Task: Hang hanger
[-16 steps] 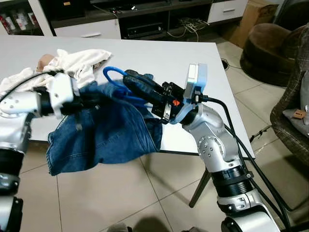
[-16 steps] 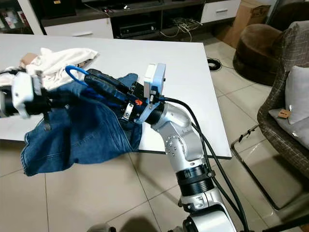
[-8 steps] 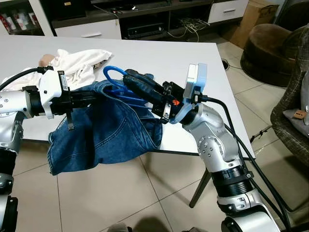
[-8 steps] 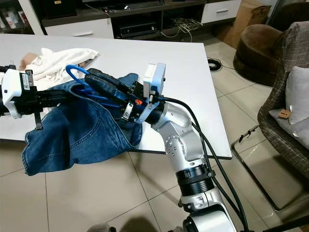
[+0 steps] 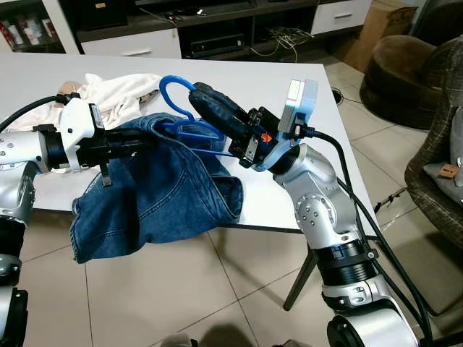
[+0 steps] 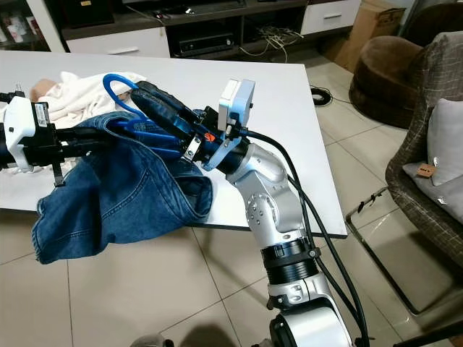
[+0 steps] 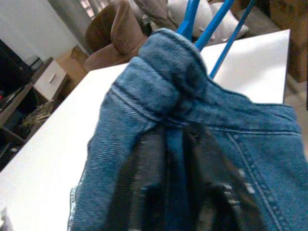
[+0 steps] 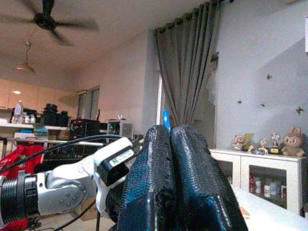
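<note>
A blue plastic hanger (image 5: 189, 131) is tucked partly inside the waist of blue denim jeans (image 5: 159, 195). The jeans hang over the front edge of the white table (image 5: 239, 79). My right gripper (image 5: 197, 92) is shut on the hanger near its hook (image 5: 171, 82), which sticks up above the denim. My left gripper (image 5: 145, 142) comes in from the left and is shut on the jeans' waistband. In the left wrist view the black fingers (image 7: 144, 183) pinch the denim, with the hanger's blue bars (image 7: 211, 19) just beyond. The hanger's lower bar is only partly hidden in the cloth.
A white cloth (image 5: 119, 94) lies on the table behind the jeans, with what looks like a doll's head beside it. A brown pouf (image 5: 398, 72) and a checked chair (image 5: 438, 166) stand to the right. A low media cabinet (image 5: 217, 29) runs behind the table. Tiled floor lies below.
My right gripper has lifted and tilted the hanger, so the hook now stands higher above the jeans. The left gripper holds the waistband in about the same place as half a second ago.
</note>
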Robot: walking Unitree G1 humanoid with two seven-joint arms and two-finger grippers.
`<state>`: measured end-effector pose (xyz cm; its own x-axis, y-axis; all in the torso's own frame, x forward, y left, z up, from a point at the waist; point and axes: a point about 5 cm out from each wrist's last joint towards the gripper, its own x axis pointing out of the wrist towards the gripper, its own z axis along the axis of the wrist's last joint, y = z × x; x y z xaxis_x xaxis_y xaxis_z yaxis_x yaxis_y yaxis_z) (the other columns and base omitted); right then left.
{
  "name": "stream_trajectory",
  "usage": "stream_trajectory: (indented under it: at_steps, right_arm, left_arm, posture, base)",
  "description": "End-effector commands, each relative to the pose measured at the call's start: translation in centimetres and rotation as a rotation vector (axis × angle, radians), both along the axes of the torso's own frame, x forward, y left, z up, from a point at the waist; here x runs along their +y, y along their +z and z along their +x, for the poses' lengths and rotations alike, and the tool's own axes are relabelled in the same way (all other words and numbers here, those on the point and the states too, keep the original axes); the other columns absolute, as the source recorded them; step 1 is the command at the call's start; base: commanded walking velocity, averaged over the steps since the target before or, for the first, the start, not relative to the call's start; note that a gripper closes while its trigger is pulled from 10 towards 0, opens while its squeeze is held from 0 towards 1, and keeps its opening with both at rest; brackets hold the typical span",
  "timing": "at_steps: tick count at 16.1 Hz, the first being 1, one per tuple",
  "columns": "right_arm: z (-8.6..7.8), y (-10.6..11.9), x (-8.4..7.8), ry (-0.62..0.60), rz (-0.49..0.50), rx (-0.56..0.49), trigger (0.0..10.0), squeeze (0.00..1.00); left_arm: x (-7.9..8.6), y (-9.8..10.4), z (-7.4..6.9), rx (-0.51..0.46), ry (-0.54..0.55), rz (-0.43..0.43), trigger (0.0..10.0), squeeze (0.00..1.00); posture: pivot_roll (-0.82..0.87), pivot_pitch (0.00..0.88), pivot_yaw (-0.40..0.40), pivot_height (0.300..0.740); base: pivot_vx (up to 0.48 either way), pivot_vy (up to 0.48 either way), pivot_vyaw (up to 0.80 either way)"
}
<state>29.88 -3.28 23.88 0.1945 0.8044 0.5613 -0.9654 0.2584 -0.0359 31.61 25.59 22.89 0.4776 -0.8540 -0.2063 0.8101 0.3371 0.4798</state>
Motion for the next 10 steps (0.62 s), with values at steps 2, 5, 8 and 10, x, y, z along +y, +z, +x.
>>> stream_trajectory:
  at_steps: [2,5,8,10]
  right_arm:
    - [0.1,0.5,0.2,0.002,0.012,-0.013,10.0,0.0]
    - [0.2,0.4,0.3,-0.007,0.01,-0.008,10.0,0.0]
    - [0.2,0.1,0.2,-0.021,0.007,0.003,10.0,0.0]
    - [0.3,0.0,0.1,-0.025,0.003,0.007,10.0,0.0]
  left_arm:
    - [0.0,1.6,0.0,-0.037,-0.012,-0.08,10.0,1.0]
    - [0.4,1.0,-0.1,-0.008,0.044,-0.184,10.0,0.0]
    - [0.7,0.6,-0.6,-0.023,0.075,-0.227,10.0,0.0]
    - [0.5,0.1,-0.7,-0.047,0.081,-0.184,10.0,1.0]
  posture:
    - [-0.01,0.0,0.05,0.74]
    - [-0.01,0.0,0.051,0.74]
    - [-0.01,0.0,0.052,0.74]
    - [-0.01,0.0,0.046,0.74]
  base:
    - [0.0,0.0,0.0]
    - [0.0,0.0,0.0]
    - [0.0,0.0,0.0]
    - [0.0,0.0,0.0]
